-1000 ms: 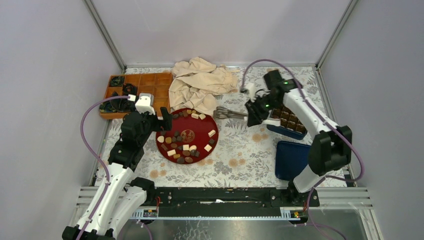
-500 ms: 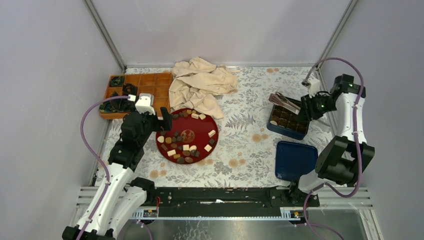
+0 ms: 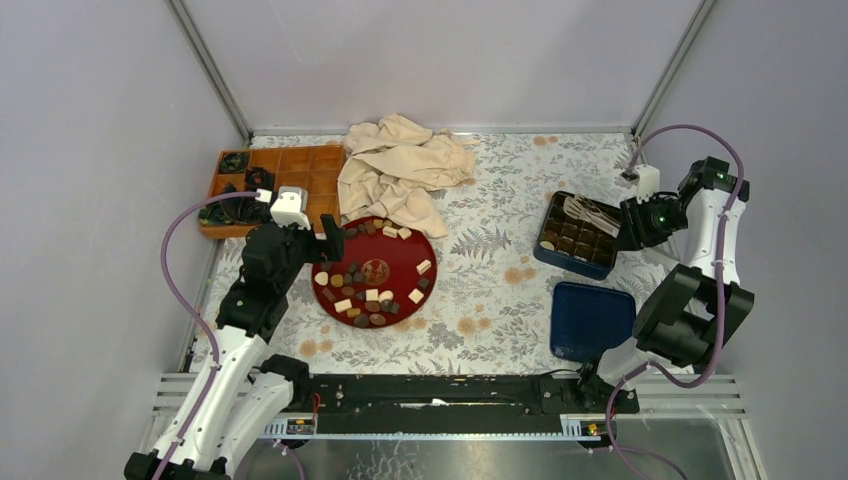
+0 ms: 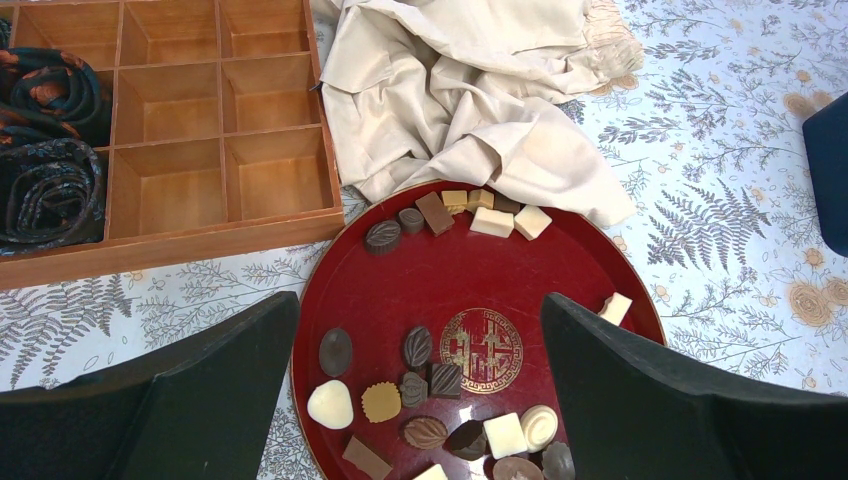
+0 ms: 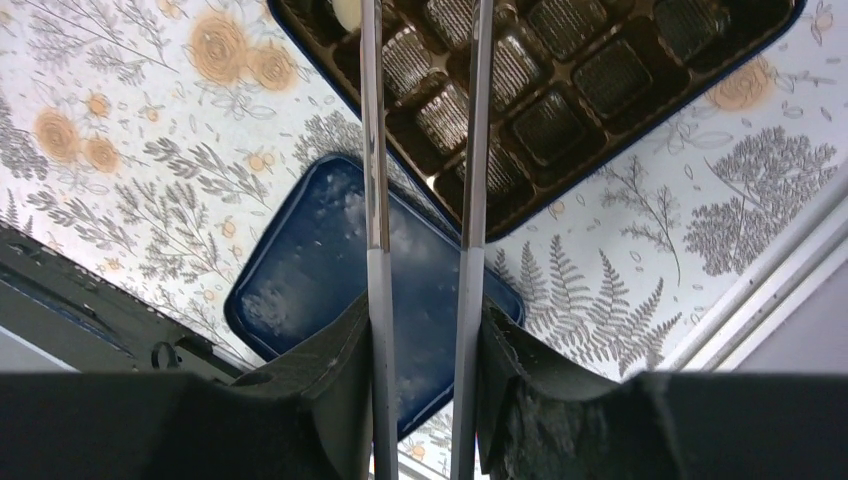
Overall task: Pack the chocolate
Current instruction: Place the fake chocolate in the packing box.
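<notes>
The chocolate [image 3: 372, 290], dark, light brown and cream pieces, lies spread on a round red plate [image 3: 398, 252]. In the left wrist view the pieces [image 4: 430, 380] sit on the plate [image 4: 470, 270] below my left gripper [image 4: 420, 300], which is open and empty. It hovers over the plate's left rim in the top view [image 3: 325, 240]. My right gripper [image 3: 632, 222] is shut on metal tongs [image 3: 590, 213], whose tips lie over the dark blue chocolate box [image 3: 575, 240]. In the right wrist view the tongs [image 5: 373, 150] reach over the box's brown tray [image 5: 560, 90]. A cream piece [image 5: 347, 10] shows in the box's front left corner.
The blue box lid [image 3: 586, 320] lies in front of the box, also in the right wrist view [image 5: 320, 270]. A crumpled beige cloth [image 3: 400, 165] touches the plate's far edge. A wooden compartment box [image 3: 300, 175] with rolled ties [image 4: 45, 160] stands at the back left.
My right arm has swung from beside the plate to the right, carrying the tongs over the chocolate box. The left arm has not moved.
</notes>
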`<state>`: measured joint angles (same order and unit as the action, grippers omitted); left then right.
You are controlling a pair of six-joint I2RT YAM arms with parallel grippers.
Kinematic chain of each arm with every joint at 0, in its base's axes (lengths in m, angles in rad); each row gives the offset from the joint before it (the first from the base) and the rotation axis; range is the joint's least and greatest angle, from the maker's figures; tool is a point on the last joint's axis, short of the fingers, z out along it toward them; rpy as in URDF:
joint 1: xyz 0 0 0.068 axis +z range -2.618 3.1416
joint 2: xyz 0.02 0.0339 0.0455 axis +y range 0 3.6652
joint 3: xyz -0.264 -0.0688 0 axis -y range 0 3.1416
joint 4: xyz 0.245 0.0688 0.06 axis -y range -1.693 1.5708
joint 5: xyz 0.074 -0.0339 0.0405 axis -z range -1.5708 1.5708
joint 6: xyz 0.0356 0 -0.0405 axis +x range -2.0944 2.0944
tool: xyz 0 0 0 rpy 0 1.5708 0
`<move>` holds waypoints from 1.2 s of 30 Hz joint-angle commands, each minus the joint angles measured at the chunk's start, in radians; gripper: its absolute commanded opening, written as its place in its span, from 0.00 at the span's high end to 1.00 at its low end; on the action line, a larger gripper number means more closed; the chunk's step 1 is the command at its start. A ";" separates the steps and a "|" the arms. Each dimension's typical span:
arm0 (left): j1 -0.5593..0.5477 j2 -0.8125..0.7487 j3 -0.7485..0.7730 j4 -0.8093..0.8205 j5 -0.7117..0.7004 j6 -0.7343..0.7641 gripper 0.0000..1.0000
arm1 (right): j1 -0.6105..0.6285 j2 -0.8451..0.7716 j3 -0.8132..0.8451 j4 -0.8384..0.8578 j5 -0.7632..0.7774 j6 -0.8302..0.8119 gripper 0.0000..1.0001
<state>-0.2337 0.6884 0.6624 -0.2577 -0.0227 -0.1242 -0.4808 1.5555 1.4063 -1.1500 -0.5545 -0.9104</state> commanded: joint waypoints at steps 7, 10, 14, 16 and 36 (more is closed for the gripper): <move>0.008 -0.010 -0.009 0.053 0.006 0.009 0.02 | -0.020 0.015 -0.019 0.020 0.074 -0.022 0.92; 0.008 -0.010 -0.009 0.053 0.006 0.009 0.02 | -0.023 0.021 -0.023 0.033 0.084 -0.014 0.88; 0.008 -0.010 -0.008 0.053 0.006 0.009 0.02 | -0.024 0.034 -0.018 0.045 0.089 -0.003 0.80; 0.009 -0.010 -0.009 0.053 0.006 0.009 0.02 | -0.023 0.042 -0.013 0.047 0.090 0.002 0.78; 0.008 -0.013 -0.009 0.053 0.004 0.009 0.02 | -0.024 0.070 0.019 0.050 0.084 0.015 0.54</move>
<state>-0.2337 0.6884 0.6624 -0.2577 -0.0223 -0.1242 -0.4995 1.6371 1.3827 -1.0935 -0.4606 -0.9005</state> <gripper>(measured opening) 0.980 0.454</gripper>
